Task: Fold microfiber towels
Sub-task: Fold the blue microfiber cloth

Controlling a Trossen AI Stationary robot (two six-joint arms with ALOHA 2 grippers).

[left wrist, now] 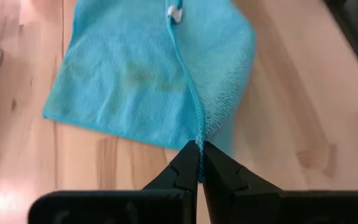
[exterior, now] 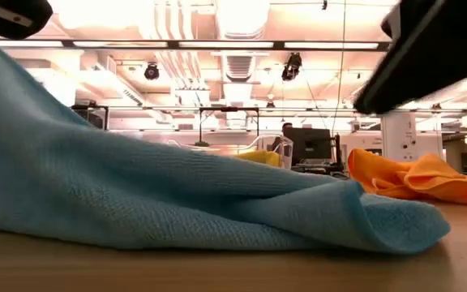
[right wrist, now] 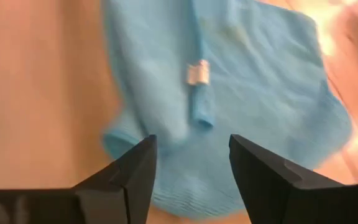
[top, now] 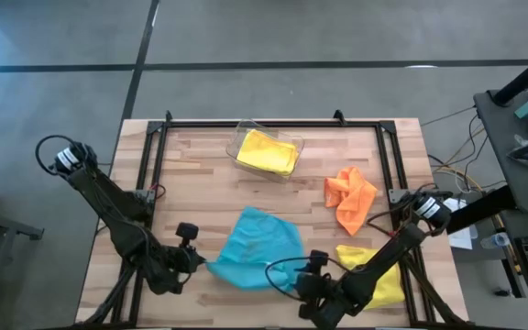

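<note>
Pinching the blue towel (top: pixel 262 247) corner at its 8 o'clock, left gripper (top: pixel 202 263) is clamped; right gripper (top: pixel 308 282), jaws apart, probably empty, sits at 5 o'clock.

1. Table (top: pixel 200 165): light wood butcher-block top, edged by a black metal frame (top: pixel 273 123).
2. Clear plastic bin (top: pixel 242 139): near the table's far edge, roughly centred.
3. Floor (top: pixel 62 55): grey, with dark seams.
4. Side desk (top: pixel 521 119): beside the table, carrying cables and equipment.
5. Monitor (exterior: pixel 311 146): dark screen in the room behind.
</note>
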